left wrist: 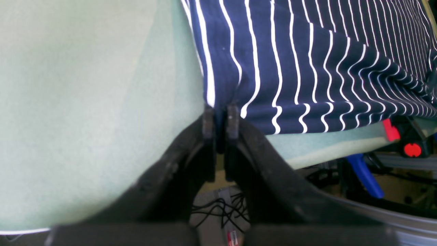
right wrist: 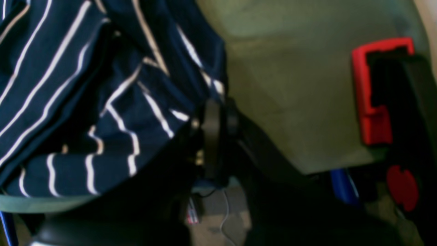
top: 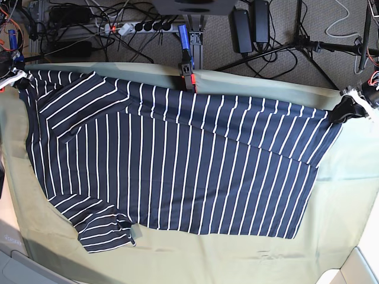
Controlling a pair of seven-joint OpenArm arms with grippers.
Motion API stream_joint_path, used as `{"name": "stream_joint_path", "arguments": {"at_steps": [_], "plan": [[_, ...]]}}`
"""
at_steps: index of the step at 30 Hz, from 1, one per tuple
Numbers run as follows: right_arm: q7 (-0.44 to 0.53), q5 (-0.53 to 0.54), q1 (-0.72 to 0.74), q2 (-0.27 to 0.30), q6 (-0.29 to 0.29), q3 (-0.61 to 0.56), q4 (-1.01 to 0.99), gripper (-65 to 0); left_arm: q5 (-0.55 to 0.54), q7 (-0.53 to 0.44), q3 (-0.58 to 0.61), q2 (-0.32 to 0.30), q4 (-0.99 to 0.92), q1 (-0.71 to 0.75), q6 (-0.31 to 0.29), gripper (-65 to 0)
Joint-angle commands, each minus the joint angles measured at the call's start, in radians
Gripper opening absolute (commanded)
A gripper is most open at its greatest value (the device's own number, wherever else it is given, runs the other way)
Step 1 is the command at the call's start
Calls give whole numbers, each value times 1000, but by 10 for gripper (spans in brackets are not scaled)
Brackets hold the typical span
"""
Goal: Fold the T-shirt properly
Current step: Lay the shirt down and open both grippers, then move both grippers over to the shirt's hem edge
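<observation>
Across the green-covered tabletop (top: 343, 195), the T-shirt (top: 177, 171) is lying spread while the left gripper (left wrist: 220, 118) and right gripper (right wrist: 218, 116) are clamping opposite far corners; tension should be kept even and both edges level.

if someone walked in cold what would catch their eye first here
The striped T-shirt, spread wide over the green cloth and filling most of the base view. Next, the two arms at opposite far corners: the left gripper is shut on one corner at that view's right, and the right gripper is shut on bunched fabric at its left. A red-and-black clamp bites the table's far edge, mid-way.
</observation>
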Motion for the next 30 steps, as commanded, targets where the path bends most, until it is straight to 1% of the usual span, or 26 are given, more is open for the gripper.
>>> {"name": "stream_joint_path", "arguments": {"at_steps": [1,10,11,13,14,16,17,18,19,20,25,27,30], "plan": [[18,-27,-6,34,56,25,11,-650,-6,-17,-20,-30,13,3,-16,-650],[24,-40,-5,33,56,25,11,-650,-12,-27,-20,-27,13,18,-16,-650],[30,-47,-5,33,56,25,11,-650,-11,-29,-20,-27,13,18,-16,-642],[42,-53,-5,33,56,25,11,-650,3,-45,-20,-27,13,18,-16,-542],[47,-53,-5,33,56,25,11,-625,14,-64,-20,-27,13,18,-16,-494],[53,-53,-5,33,56,25,11,-435,46,-98,-21,-27,13,18,-16,-409],[53,-53,-5,33,56,25,11,-352,57,-106,-23,-27,13,18,-16,-381],[53,-53,-5,34,56,25,11,-287,58,-106,-27,-27,13,18,-16,-368],[53,-53,-5,34,56,26,11,-253,58,-105,-35,-27,13,18,-16,-366],[53,-51,-5,34,55,27,11,-245,56,-104,-46,-27,13,18,-16,-366],[53,4,3,34,55,59,24,-245,54,-104,-120,-31,13,17,-16,-366],[53,4,27,34,55,83,40,-245,25,-93,-123,-39,16,17,-16,-366],[53,12,92,36,55,116,62,-245,13,-92,-123,-50,44,17,-16,-366]]}}
